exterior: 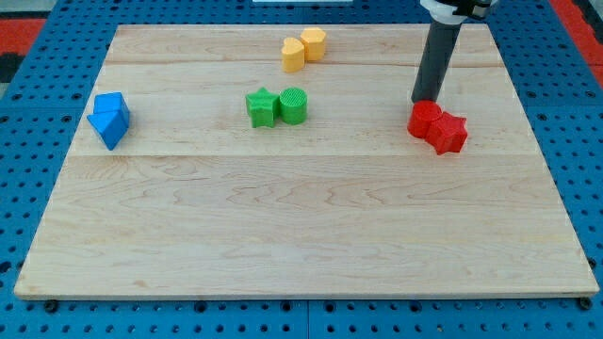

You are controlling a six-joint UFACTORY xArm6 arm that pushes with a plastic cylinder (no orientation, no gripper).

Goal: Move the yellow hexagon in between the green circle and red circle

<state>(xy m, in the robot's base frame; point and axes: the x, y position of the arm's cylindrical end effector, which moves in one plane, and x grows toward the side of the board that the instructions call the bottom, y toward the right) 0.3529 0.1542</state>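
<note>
The yellow hexagon (314,42) lies near the view's top, touching a yellow heart-like block (293,55) on its left. The green circle (294,104) sits below them, touching a green star (261,106) on its left. The red circle (425,120) lies at the view's right, touching a red star (449,133). My tip (421,100) stands right at the top edge of the red circle, far to the right of the yellow hexagon and the green circle.
Two blue blocks (109,118) lie together at the view's left. The wooden board (301,226) is bordered by a blue perforated surface on all sides.
</note>
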